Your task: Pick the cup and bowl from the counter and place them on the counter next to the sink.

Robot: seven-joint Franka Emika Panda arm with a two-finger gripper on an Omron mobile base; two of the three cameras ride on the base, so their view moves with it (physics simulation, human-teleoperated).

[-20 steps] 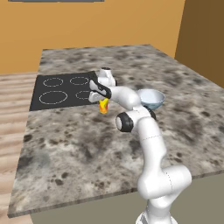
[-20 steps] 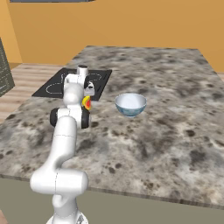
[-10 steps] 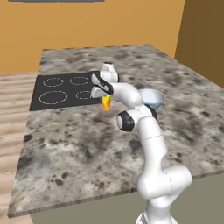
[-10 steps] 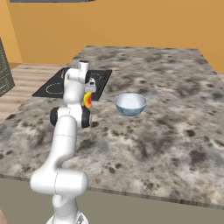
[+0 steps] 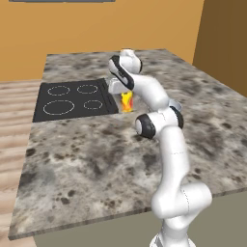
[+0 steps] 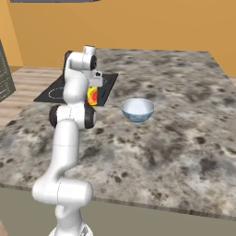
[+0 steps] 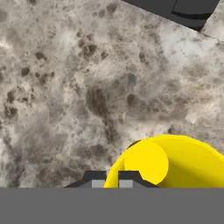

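Rose with the cup [image 5: 126, 102] since a second earlier, from low over the worktop [image 5: 96, 154] to clearly above it, near the edge of the black stovetop [image 5: 72, 100]. Held the yellow cup pinched tight in the end effector [image 5: 124, 95], fingers [image 7: 128, 179] narrow on its rim in the hand view, cup hanging clear of the speckled surface. Left the white bowl [image 6: 137, 110] upright on the worktop, well apart from the cup, to the arm's right in the right base view.

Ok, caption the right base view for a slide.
Gripper shut on yellow cup beside stovetop; bowl waits.
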